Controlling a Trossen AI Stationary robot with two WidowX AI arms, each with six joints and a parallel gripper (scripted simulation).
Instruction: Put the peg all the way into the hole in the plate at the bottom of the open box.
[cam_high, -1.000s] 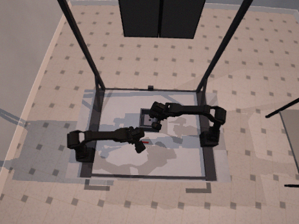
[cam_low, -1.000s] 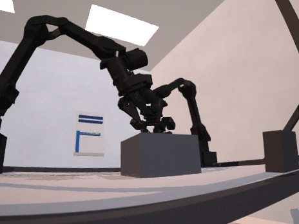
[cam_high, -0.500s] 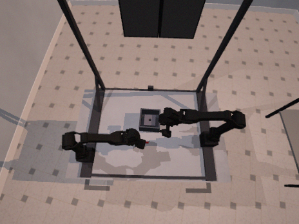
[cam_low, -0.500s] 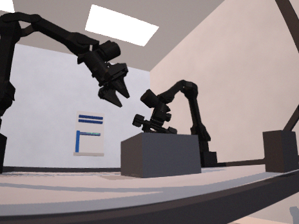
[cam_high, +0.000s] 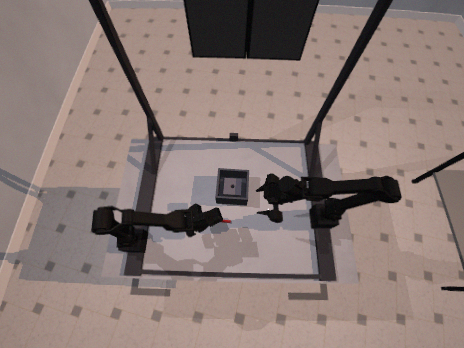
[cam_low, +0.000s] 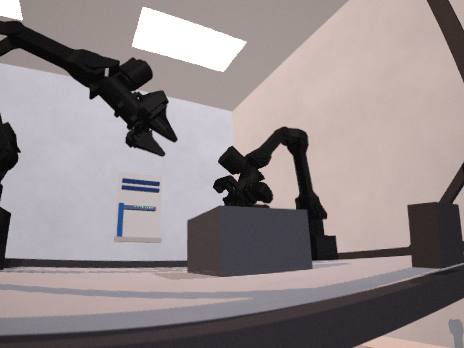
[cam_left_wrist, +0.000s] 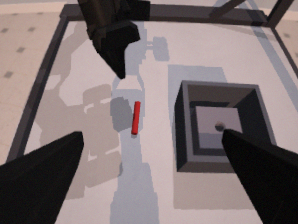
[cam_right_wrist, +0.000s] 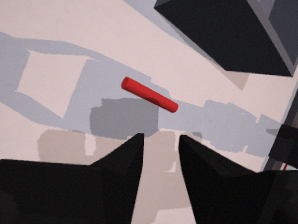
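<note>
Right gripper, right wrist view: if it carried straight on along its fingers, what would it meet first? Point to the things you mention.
Most likely the red peg (cam_high: 227, 221) (cam_left_wrist: 136, 118) (cam_right_wrist: 150, 95), lying just ahead of the right gripper (cam_high: 220, 215) (cam_low: 243, 196) (cam_left_wrist: 121, 76) (cam_right_wrist: 161, 140). Depth is unclear, so it could meet the table (cam_high: 280, 250) (cam_low: 100, 295) (cam_left_wrist: 155, 200) (cam_right_wrist: 65, 15) beside the peg instead.

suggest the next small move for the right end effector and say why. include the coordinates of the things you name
Probably turn the right end effector (cam_high: 215, 216) (cam_low: 243, 195) (cam_left_wrist: 121, 76) (cam_right_wrist: 161, 140) to straddle the red cylindrical peg (cam_high: 227, 221) (cam_left_wrist: 136, 118) (cam_right_wrist: 150, 95), opening wider: the peg lies beyond its fingertips, slanting across their narrow gap rather than between them.
</note>
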